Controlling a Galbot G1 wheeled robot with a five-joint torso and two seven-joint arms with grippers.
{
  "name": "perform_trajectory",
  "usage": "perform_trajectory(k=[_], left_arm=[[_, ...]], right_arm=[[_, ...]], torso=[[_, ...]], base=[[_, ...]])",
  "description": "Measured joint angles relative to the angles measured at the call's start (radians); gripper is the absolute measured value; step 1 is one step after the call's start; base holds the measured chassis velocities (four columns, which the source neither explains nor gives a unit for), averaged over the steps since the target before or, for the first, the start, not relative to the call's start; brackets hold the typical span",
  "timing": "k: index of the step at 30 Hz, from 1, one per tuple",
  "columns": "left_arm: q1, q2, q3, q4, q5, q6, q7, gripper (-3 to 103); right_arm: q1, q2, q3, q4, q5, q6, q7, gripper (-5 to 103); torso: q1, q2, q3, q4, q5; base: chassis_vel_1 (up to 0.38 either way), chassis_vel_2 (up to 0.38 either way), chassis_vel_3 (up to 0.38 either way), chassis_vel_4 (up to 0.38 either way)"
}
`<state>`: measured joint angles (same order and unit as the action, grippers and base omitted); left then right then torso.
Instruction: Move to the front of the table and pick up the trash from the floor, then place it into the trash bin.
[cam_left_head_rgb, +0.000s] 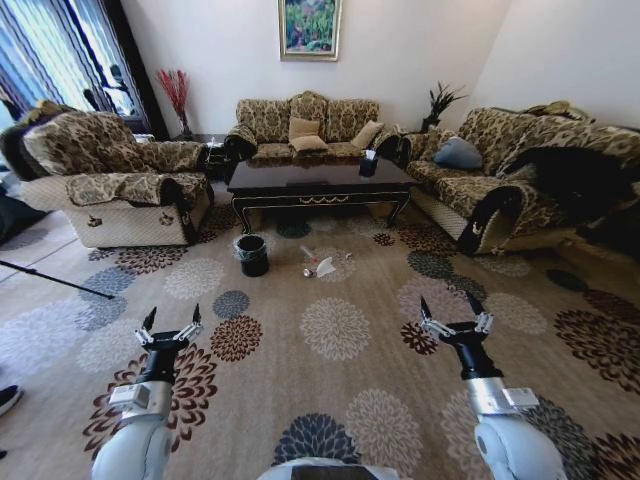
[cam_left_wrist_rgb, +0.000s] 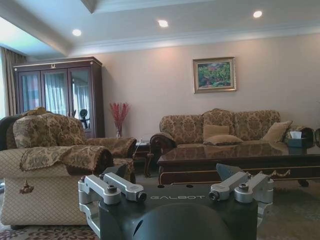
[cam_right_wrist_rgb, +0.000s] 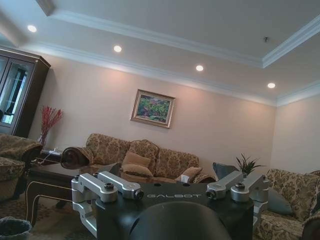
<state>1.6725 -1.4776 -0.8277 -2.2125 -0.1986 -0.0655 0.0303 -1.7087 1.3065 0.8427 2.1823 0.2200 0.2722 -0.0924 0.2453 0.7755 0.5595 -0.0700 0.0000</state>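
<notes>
The dark glossy table (cam_left_head_rgb: 318, 180) stands ahead in front of the far sofa. It also shows in the left wrist view as the table (cam_left_wrist_rgb: 240, 160), and in the right wrist view as the table (cam_right_wrist_rgb: 45, 182). On the carpet before it lies the trash (cam_left_head_rgb: 320, 266): white paper bits and a small can. Left of the trash stands the black trash bin (cam_left_head_rgb: 252, 254), whose rim also shows as the trash bin (cam_right_wrist_rgb: 12, 227). My left gripper (cam_left_head_rgb: 169, 325) (cam_left_wrist_rgb: 172, 172) and right gripper (cam_left_head_rgb: 453, 312) (cam_right_wrist_rgb: 167, 172) hover open and empty over the carpet, well short of the trash.
An armchair (cam_left_head_rgb: 110, 175) sits left and a long sofa (cam_left_head_rgb: 500, 170) right of the table, with another sofa (cam_left_head_rgb: 305, 125) behind it. A dark box (cam_left_head_rgb: 368, 163) rests on the tabletop. A thin black pole (cam_left_head_rgb: 55, 280) crosses the floor at left. Open flowered carpet (cam_left_head_rgb: 335, 330) lies between me and the trash.
</notes>
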Motion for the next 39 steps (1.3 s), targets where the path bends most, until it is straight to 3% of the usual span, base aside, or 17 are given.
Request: perform_trajectory(k=[39], left_arm=[[-0.022,-0.003,0.013,0.038,0.011,-0.007,0.006,100]], right_arm=[[0.011,0.012,-0.006,-0.038,-0.006,0.004,0.001,100]], torso=[[-0.073,-0.174,-0.102,0.0001,0.0000]], base=[[0.000,0.000,0.000,0.000]])
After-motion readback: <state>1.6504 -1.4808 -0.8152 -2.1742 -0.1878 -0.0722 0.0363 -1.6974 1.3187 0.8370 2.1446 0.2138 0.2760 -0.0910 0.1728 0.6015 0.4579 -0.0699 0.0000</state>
